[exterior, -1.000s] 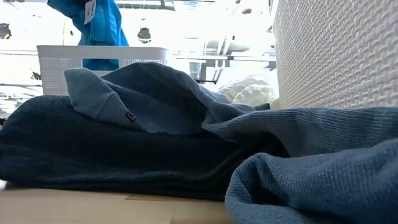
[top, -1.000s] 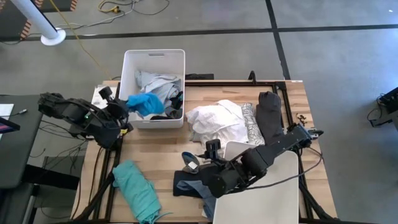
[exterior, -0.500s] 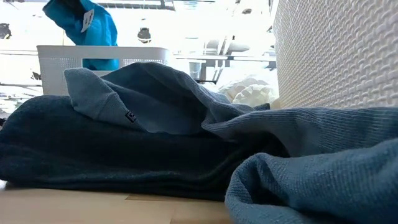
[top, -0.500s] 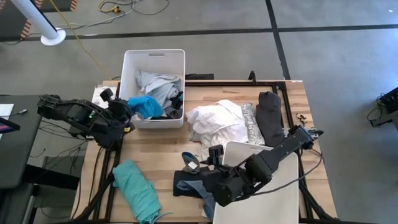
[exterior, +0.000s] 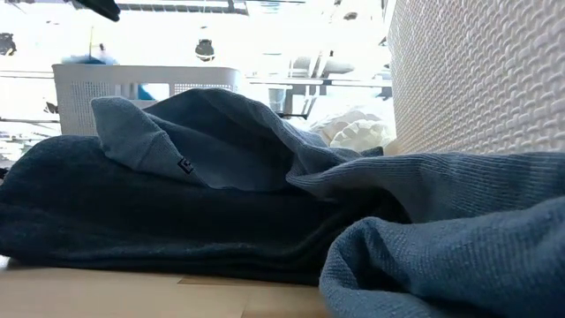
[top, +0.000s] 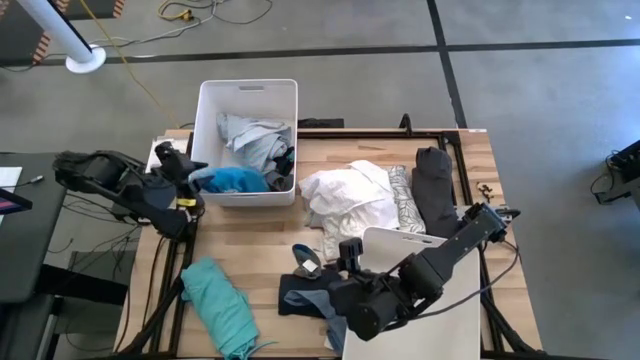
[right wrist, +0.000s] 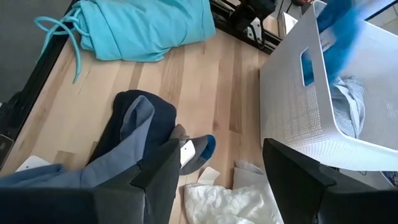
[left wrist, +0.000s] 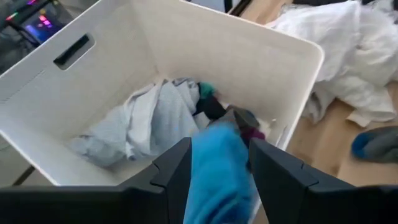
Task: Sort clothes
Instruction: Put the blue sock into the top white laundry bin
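Bright blue soft garment (top: 232,180) at the white rectangular plastic bin's (top: 246,93) near edge.
Left gripper (left wrist: 217,163) stands parted around it; right gripper (right wrist: 214,180) gapes wide, empty, above the dark blue clothes (right wrist: 134,134).

This looks like a lab or a workshop, not a home. The floor (top: 330,25) is bare grey concrete with dark lines across it. A yellow cable (top: 125,55) and other wires lie loose on the floor at the far side. A white pole (top: 60,35) stands on a round base at the far left. A black metal frame lies on the wooden table, and two dark robot arms are fixed to it. A dark desk (top: 20,240) stands to the left of the table. The low view looks into a big bright room with round lamps (exterior: 205,49) hanging from the ceiling.
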Robot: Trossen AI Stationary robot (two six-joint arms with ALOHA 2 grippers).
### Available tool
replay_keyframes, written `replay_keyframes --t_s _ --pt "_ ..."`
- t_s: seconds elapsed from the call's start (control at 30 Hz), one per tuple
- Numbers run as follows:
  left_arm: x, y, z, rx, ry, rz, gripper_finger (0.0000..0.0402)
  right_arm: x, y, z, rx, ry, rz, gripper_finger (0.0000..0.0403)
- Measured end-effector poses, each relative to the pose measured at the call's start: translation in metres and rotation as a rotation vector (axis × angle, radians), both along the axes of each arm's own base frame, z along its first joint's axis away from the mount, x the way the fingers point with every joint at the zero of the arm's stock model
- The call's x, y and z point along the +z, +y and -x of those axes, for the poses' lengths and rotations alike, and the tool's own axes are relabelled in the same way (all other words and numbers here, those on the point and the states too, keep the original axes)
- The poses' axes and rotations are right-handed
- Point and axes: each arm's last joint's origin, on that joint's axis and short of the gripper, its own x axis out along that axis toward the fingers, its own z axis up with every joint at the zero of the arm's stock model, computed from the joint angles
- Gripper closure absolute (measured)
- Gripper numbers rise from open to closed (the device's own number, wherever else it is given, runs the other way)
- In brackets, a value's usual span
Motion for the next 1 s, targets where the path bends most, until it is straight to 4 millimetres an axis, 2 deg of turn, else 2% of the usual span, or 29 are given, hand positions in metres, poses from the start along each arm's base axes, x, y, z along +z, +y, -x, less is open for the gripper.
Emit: replay_keyframes --t_s 0.27,0.4,0.67,1.0 --pt "0.002 0.001 0.002 -0.013 -0.017 -0.009 0.0245 0.000 0.002 0.002 0.002 0.000 -0.001 0.0159" --pt "0.006 -0.004 -0.005 -0.116 -0.037 0.033 0.0245 -0.001 0.004 0.004 0.009 0.009 0.004 0.0159" --pt "0.012 -0.029 -0.039 -0.400 -0.055 0.087 0.0245 -0.003 0.008 0.011 0.007 0.041 0.011 0.0159" --pt "-0.014 -0.080 -0.085 -0.604 0.154 -0.026 0.0246 -0.003 0.013 0.014 0.032 0.041 0.011 0.0159"
